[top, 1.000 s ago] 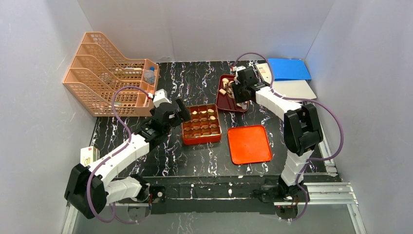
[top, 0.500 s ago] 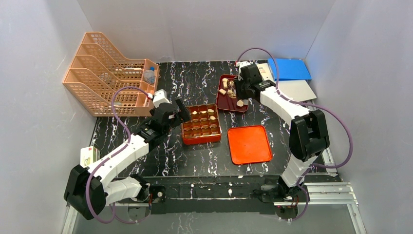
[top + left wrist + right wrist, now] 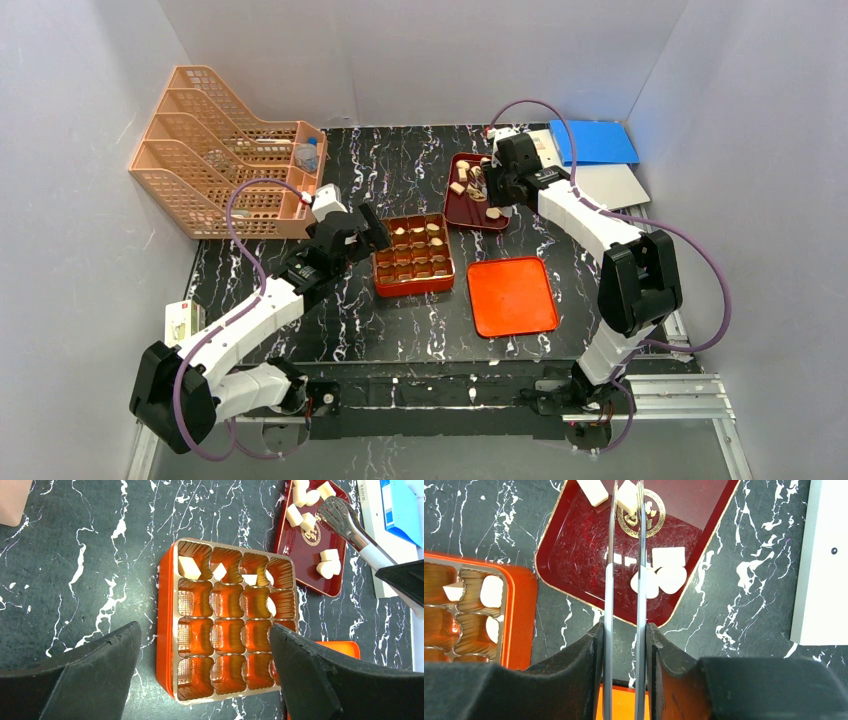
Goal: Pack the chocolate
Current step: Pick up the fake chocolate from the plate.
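Steel tongs [image 3: 609, 570], clamped in right gripper [image 3: 625, 632], straddle chocolate [image 3: 626, 496].

bright, even light from above fills the enclosure; shadows are soft and short. the dark red glossy shallow tray [image 3: 584, 565] carries small white highlights, and the shiny steel tongs [image 3: 610, 580] show pale glare streaks. the left gripper [image 3: 204, 627], with black fingers [image 3: 95, 680] nearest the lens, looks soft-edged.

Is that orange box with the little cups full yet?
Partly full: the box holds chocolate only in its far rows; the near cups are empty.
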You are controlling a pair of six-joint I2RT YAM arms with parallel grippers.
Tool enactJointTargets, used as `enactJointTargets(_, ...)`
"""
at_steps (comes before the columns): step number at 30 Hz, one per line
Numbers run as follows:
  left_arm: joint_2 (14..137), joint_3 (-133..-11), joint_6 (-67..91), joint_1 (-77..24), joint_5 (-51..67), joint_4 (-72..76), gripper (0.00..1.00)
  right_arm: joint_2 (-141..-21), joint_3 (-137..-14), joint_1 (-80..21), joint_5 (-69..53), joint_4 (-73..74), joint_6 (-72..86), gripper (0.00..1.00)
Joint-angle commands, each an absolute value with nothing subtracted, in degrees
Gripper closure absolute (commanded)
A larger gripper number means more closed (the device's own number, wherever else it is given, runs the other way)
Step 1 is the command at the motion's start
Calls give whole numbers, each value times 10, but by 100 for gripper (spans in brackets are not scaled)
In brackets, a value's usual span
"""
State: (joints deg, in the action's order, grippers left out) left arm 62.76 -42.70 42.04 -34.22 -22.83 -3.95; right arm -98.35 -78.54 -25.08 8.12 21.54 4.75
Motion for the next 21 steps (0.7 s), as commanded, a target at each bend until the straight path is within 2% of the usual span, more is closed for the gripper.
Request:
enactJointTargets(1, 610, -434, 424, -338, -229, -53, 3, -969, -793, -248, 76, 209, 57, 70)
enactJointTargets(8, 612, -428, 422, -338, -229, -49, 3, -987, -814, -248, 80, 216, 55, 59)
enactJointTargets(21, 616, -424, 419, -338, -231, -44, 3, -1017, -834, -248, 79, 224, 54, 56)
